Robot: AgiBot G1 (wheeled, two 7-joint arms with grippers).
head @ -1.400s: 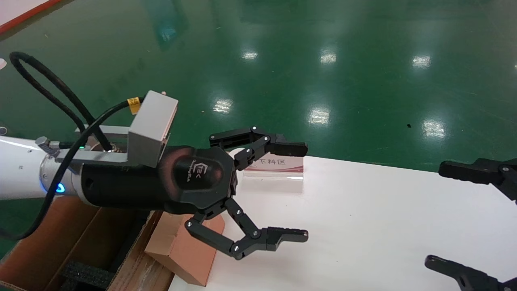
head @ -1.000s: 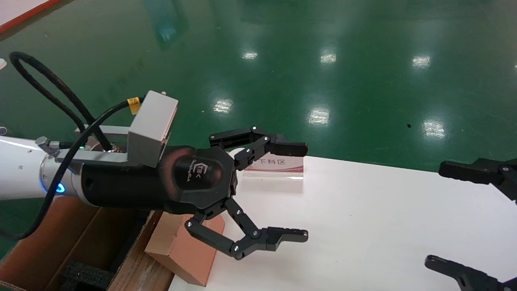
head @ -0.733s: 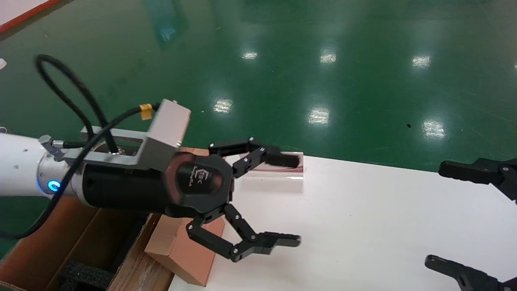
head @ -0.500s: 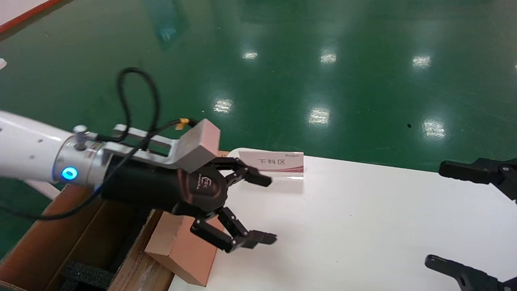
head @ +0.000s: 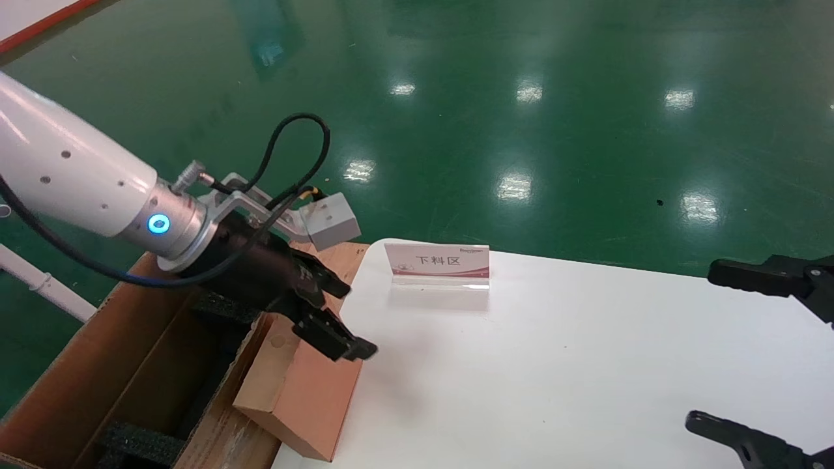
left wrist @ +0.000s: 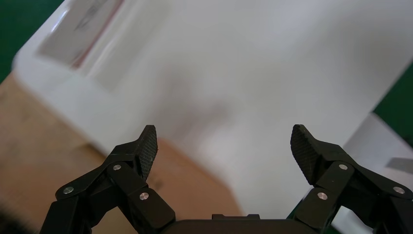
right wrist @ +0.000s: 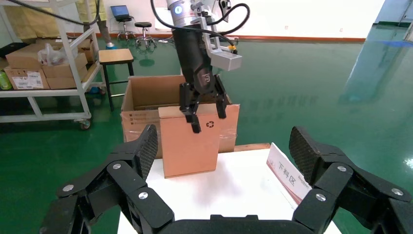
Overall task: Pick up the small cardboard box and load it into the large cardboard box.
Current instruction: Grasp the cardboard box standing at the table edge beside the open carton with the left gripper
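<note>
Left end effector (head: 339,319), spread wide, angles down over the small cardboard box (head: 306,397); right end effector (head: 749,352) parked, also wide.

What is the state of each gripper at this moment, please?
Left gripper: open, holding nothing, above the small cardboard box.
Right gripper: open, holding nothing, above the white table.

A small white stand-up sign (head: 437,265) on the bench (head: 586,365), at about 11 o'clock on its top, reads 下料区. The small cardboard box (right wrist: 189,139) bears a black recycling symbol (right wrist: 210,124) near one corner.
</note>
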